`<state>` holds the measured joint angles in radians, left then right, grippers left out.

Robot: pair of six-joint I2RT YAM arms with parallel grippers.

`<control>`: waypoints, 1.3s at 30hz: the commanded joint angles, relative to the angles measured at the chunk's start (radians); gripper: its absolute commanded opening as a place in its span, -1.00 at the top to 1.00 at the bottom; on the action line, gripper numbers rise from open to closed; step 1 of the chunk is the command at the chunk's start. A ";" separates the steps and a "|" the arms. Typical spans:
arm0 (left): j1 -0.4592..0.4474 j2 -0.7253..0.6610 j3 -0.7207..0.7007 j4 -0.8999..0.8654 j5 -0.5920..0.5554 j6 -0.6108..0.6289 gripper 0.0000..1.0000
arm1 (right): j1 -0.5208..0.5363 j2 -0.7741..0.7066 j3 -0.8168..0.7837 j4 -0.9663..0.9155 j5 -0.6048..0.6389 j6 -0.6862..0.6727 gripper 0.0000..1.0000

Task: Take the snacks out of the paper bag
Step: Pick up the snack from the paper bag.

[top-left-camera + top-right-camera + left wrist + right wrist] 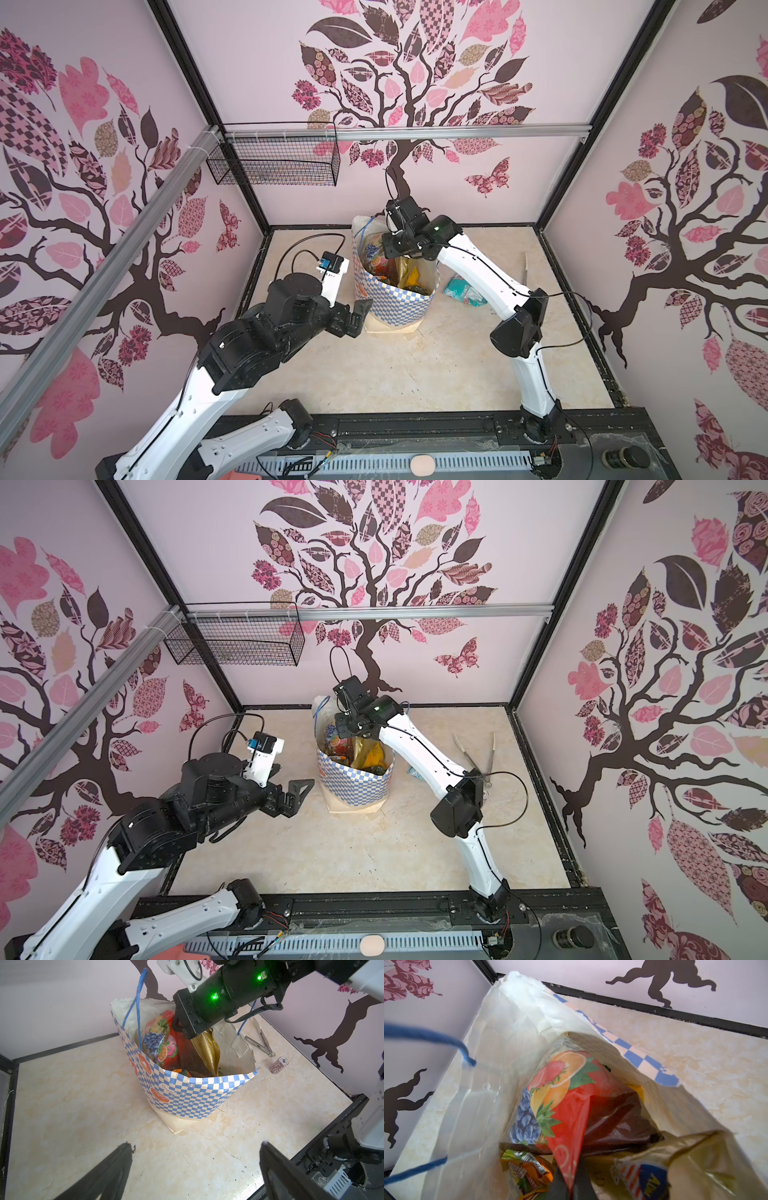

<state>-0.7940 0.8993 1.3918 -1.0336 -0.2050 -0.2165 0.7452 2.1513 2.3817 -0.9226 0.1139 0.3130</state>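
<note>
The paper bag (401,305) is standing upright near the middle of the marble-look table (415,374), its mouth gaping open and its blue cord handles (143,978) sticking up. The right gripper (571,1186) is reaching down into the mouth from above. In the right wrist view its 2 dark fingers (557,1187) are pressing together on an edge of a red fruit-print pack (566,1109), which is leaning against the white inner wall of the bag. More snacks are lying inside around that pack: a gold packet (207,1051) is standing just beside it, an orange packet (527,1169) is sitting lower down, and a pale gold pack (643,1178) with a blue-and-red crest is lying beside the fingers. 1 teal packet (463,293) is lying out on the table just beside the bag, under the right arm. The left gripper (295,798) is hovering high beside the bag, its jaws standing wide apart with nothing between them; in the left wrist view the fingertips are staying clear of the bag. On the table beyond the bag, toward the right wall, metal tongs (478,758) and a small patterned cylinder (278,1065) are lying near each other. A black wire basket (274,162) is hanging from the rail at the back left.
</note>
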 commanded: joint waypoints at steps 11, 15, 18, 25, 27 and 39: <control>0.004 -0.037 -0.039 0.049 0.020 0.011 -0.96 | 0.006 -0.159 0.168 0.068 -0.012 0.044 1.00; 0.004 -0.042 -0.039 0.063 0.028 0.017 -0.96 | 0.005 -0.193 0.173 0.084 -0.007 0.051 1.00; 0.003 -0.045 -0.039 0.072 0.032 0.017 -0.96 | 0.005 -0.213 0.192 0.087 0.000 0.050 1.00; 0.004 -0.063 -0.054 0.105 0.071 0.031 -0.97 | 0.006 -0.278 0.212 0.120 0.011 0.058 1.00; 0.004 -0.070 -0.061 0.115 0.080 0.037 -0.96 | 0.005 -0.302 0.212 0.130 0.025 0.055 1.00; 0.004 -0.096 -0.100 0.215 0.299 0.081 -0.97 | 0.005 -0.447 0.204 0.165 0.216 -0.029 1.00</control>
<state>-0.7940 0.8078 1.3174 -0.8696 0.0093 -0.1631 0.7452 1.8271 2.5202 -0.9306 0.2359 0.3241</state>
